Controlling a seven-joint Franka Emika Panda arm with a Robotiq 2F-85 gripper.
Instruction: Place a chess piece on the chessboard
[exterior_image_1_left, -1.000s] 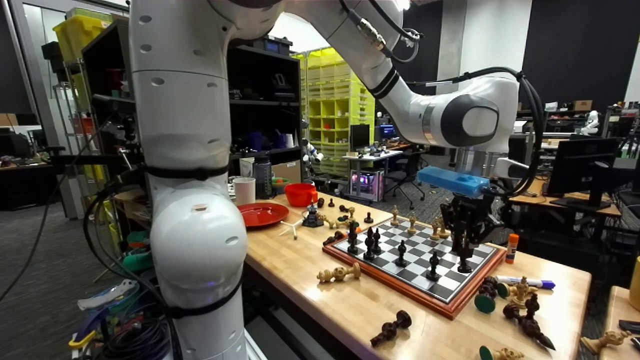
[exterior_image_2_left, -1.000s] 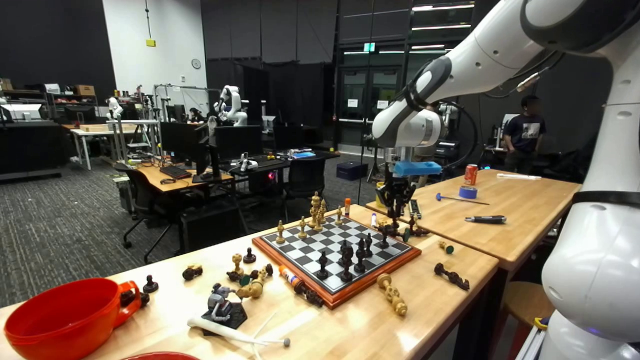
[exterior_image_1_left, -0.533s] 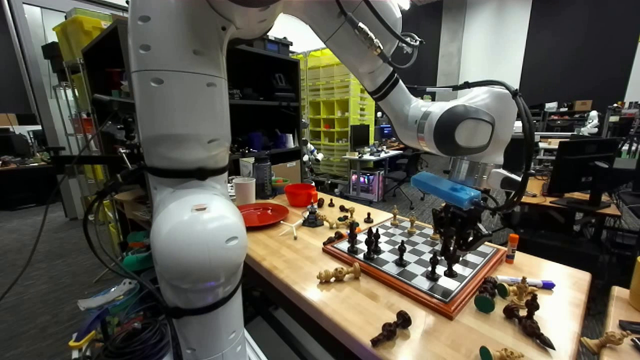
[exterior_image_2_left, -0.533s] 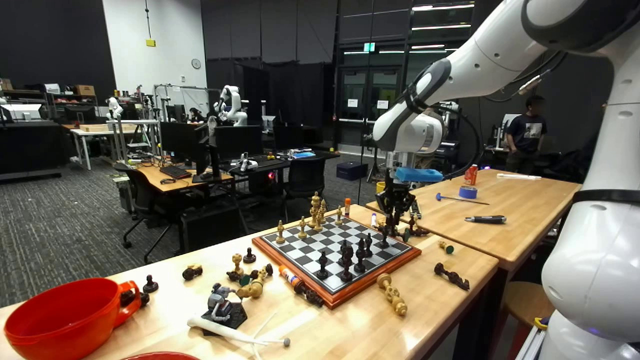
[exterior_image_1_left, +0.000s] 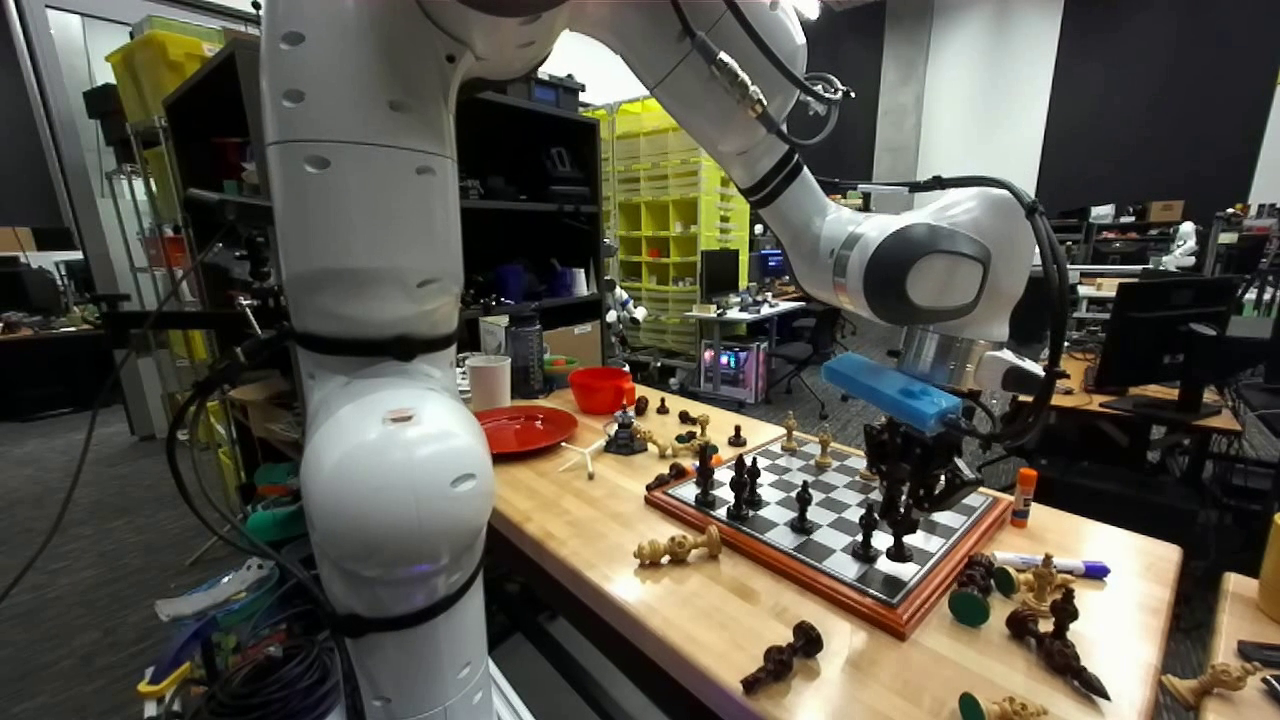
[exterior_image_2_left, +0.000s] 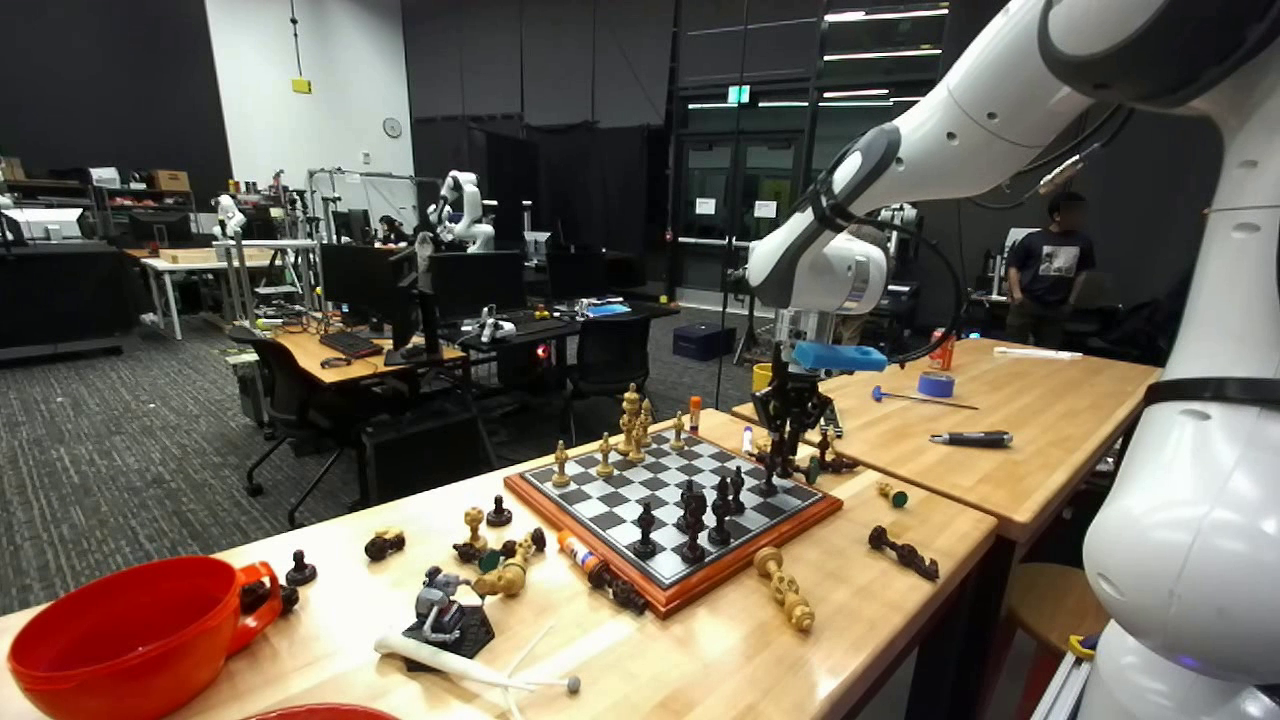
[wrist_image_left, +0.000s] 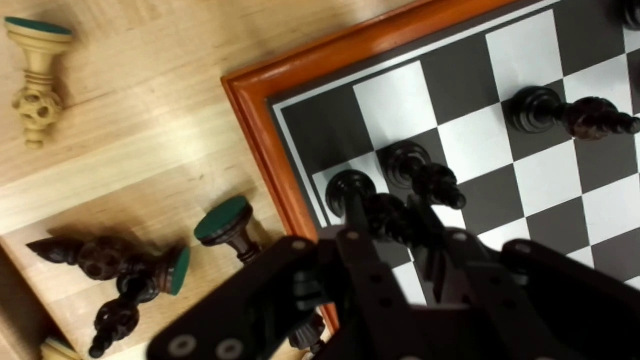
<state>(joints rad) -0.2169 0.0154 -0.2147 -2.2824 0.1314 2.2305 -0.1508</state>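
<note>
Gripper (wrist_image_left: 387, 210) is clamped on the upper part of a dark piece (wrist_image_left: 349, 189), over the chessboard (wrist_image_left: 547, 177). Piece looks upright, base on or just above the white edge square next to the black corner square; can't tell if it bears weight there. A neighbouring piece (wrist_image_left: 406, 162) stands on the black square right beside it, so I'd watch for a knock on opening.

Progress: pick and carry look done, lowering done or nearly. Left: let go, lift straight off. Board lies flat on the table (exterior_image_1_left: 570, 500). Pale pieces (exterior_image_2_left: 605, 457) and more dark ones stand on it; loose pieces (wrist_image_left: 38, 82) lie around it, not this job as I read the task.

Containers, working outward: red plate (exterior_image_1_left: 525, 430); white cup (exterior_image_1_left: 489, 388), inside hidden; red bowl (exterior_image_1_left: 600, 395) with a handle, in both exterior views, walls show, contents can't be read. Greenish bowl (exterior_image_1_left: 560, 374) behind, mostly blocked, same story. Farthest: yellow bin rack (exterior_image_1_left: 722, 205), a red item (exterior_image_1_left: 654, 253) in a cell, the rest too small to call.
</note>
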